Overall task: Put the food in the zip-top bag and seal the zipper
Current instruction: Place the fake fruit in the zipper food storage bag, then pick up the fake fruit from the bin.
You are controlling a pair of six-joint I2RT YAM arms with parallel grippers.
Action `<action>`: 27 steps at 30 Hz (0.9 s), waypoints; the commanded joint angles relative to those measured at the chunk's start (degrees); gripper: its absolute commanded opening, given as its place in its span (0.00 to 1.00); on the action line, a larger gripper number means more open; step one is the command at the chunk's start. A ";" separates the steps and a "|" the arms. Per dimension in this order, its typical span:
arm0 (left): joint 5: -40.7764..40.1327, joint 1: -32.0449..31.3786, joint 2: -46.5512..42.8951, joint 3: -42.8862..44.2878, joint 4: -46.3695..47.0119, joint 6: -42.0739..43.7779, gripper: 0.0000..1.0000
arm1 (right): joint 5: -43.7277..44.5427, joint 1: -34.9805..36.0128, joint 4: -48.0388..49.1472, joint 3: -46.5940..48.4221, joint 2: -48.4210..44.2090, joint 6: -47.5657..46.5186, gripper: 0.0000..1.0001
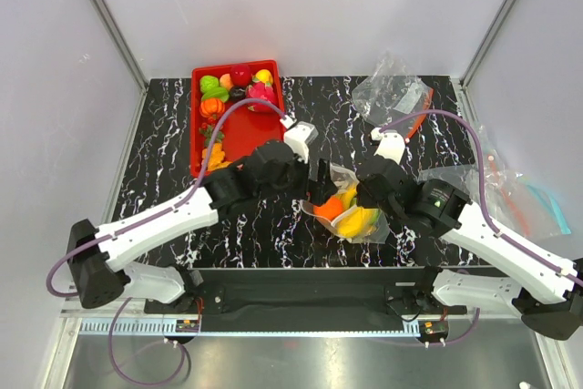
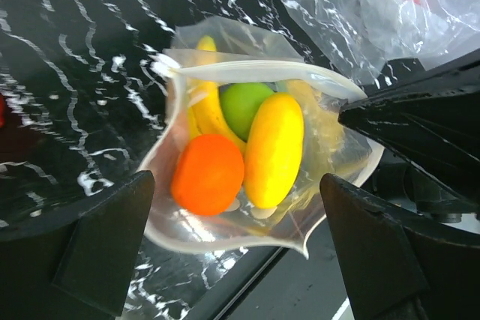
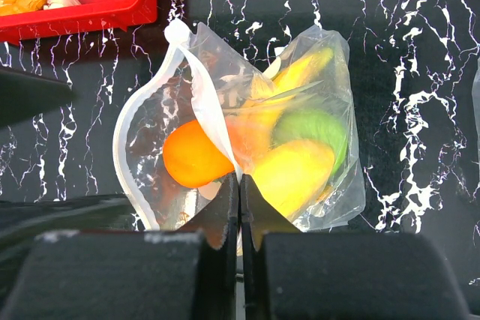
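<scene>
Top view: both wrists covered part of the zip-top bag [image 1: 353, 225], mid-table near the front edge. Banana bunch [image 2: 205, 107] was mostly hidden behind orange [image 2: 208, 174], yellow oval fruit [image 2: 274, 149] and green apple [image 2: 244, 106], all inside the bag. Zipper [image 2: 247, 69] gaped unsealed, and its near end was lost behind the right gripper [image 3: 238, 189], whose jaws were pinched closed on the bag's rim. Left gripper [image 2: 236, 207] was spread wide, with fingers either side of the bag, not touching. Red tray [image 1: 194, 125] was well apart at back-left, with bare table [image 1: 164, 134] beside it. Other bags [image 1: 392, 93] lay back-right, blurred.
</scene>
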 commanded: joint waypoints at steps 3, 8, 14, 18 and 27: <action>-4.38 3.04 -1.62 2.27 -7.84 2.79 0.99 | 3.45 -0.12 0.53 0.25 -1.10 0.74 0.00; 2.12 10.08 -1.70 -2.03 -5.13 3.39 0.99 | 2.66 -0.12 0.52 0.43 -0.23 -0.22 0.04; 6.78 10.61 0.67 -2.65 -4.78 4.02 0.99 | 2.22 -0.20 0.61 0.25 0.13 -0.75 0.04; 10.90 10.61 0.76 -6.06 -1.35 2.52 0.99 | 2.31 -0.12 0.79 0.16 -0.14 -0.75 0.04; 17.23 10.61 2.95 -11.44 5.77 0.41 0.83 | 2.83 -0.12 1.31 -0.36 -0.49 -0.58 0.02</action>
